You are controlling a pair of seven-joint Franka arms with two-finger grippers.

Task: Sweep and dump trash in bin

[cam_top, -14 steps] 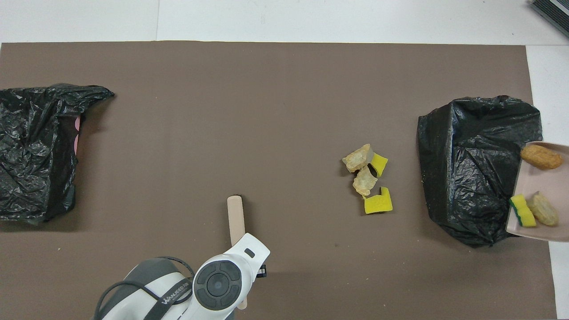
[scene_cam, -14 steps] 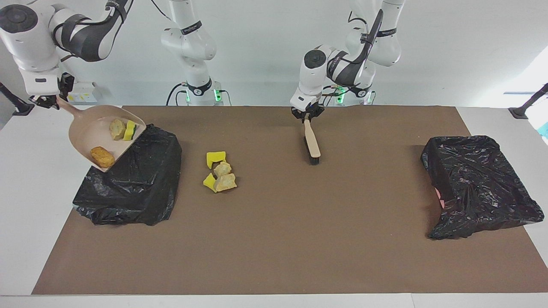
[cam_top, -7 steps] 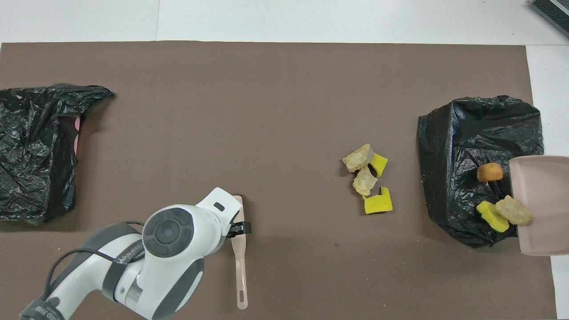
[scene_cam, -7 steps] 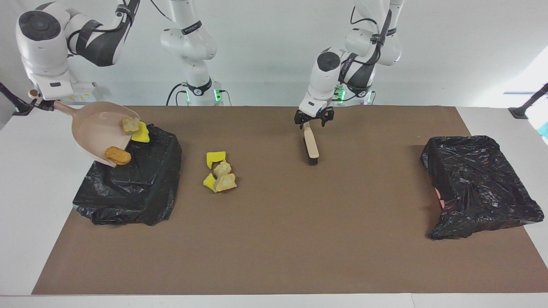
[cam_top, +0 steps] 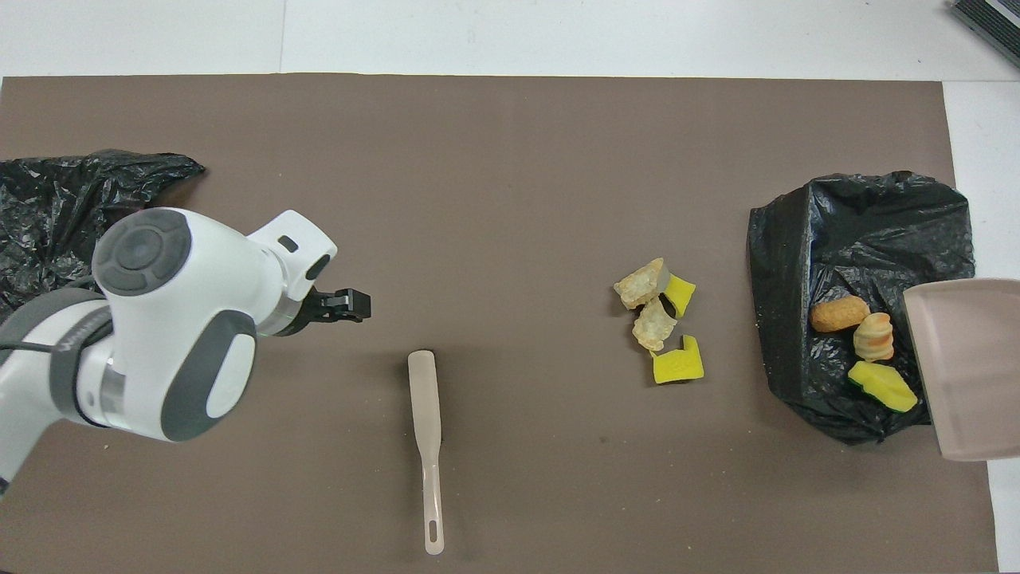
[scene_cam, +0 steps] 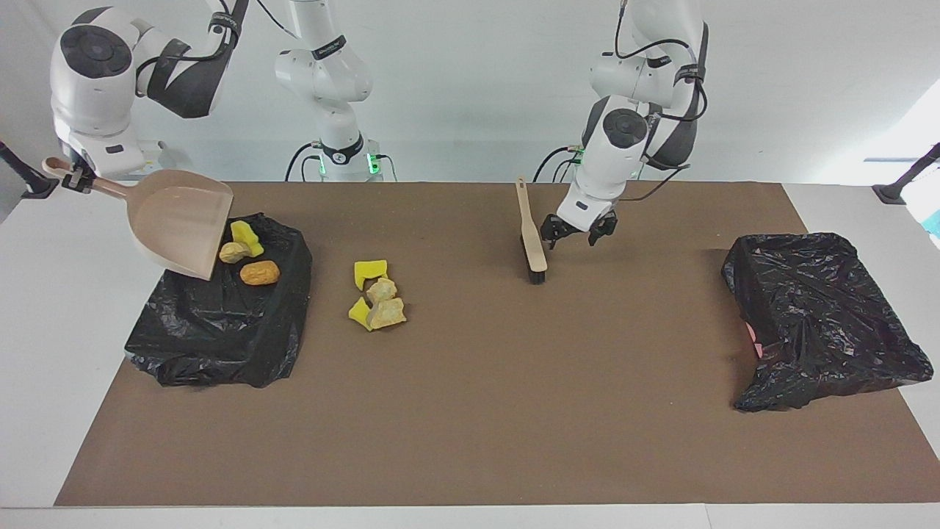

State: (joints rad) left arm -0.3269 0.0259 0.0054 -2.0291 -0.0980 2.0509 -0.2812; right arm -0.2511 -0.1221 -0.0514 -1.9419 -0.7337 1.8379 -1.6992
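Note:
Three pieces of trash lie in the black-lined bin [scene_cam: 220, 323] [cam_top: 861, 231] at the right arm's end: a golden-brown chunk [scene_cam: 259, 272] [cam_top: 838, 313], a tan chunk [scene_cam: 233, 252] [cam_top: 873, 336] and a yellow-and-green sponge piece [scene_cam: 246, 236] [cam_top: 880, 385]. My right gripper [scene_cam: 73, 178] is shut on the handle of the beige dustpan [scene_cam: 180, 220] [cam_top: 964, 367], which is tipped steeply over the bin's rim with nothing in it. A pile of trash [scene_cam: 376, 295] [cam_top: 657, 319], sponge pieces and bread-like chunks, sits on the mat beside the bin. The brush [scene_cam: 530, 235] [cam_top: 426, 430] rests alone mid-mat. My left gripper [scene_cam: 577, 234] [cam_top: 339, 303] hangs open beside it.
A second black-lined bin [scene_cam: 822, 316] [cam_top: 48, 207] stands at the left arm's end of the brown mat [scene_cam: 514, 411]. The left arm's elbow covers part of it in the overhead view. White table shows around the mat.
My left gripper let go of the brush handle, opened and swung toward the left arm's end. The right gripper tipped the dustpan further, and three scraps slid into the bin.

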